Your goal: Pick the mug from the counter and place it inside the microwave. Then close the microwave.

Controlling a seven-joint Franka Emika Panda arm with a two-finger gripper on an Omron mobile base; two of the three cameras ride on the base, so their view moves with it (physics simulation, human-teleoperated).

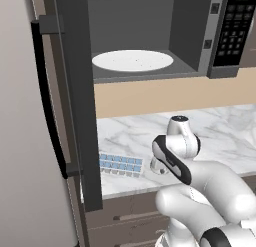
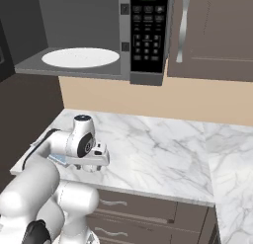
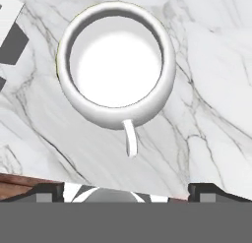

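The hand view looks straight down into the white mug (image 3: 116, 65), which stands upright on the marble counter (image 3: 211, 89) with its thin handle pointing toward the fingers. My gripper (image 3: 130, 192) hangs above it, open, with both dark fingertips (image 3: 49, 193) wide apart and nothing between them. From the base, my hand (image 1: 159, 165) hovers low over the counter's front part (image 1: 220, 131) and covers the mug. The microwave (image 1: 200, 36) hangs above with its door (image 1: 75, 91) swung wide open to the left and a round white plate (image 1: 132, 60) inside.
A blue-celled ice cube tray (image 1: 120, 164) lies on the counter left of my hand, close to the open door's lower edge. The keypad (image 2: 148, 30) is on the microwave's right, beside a brown cabinet with a silver handle (image 2: 184, 30). Marble extends to the right (image 2: 158, 149).
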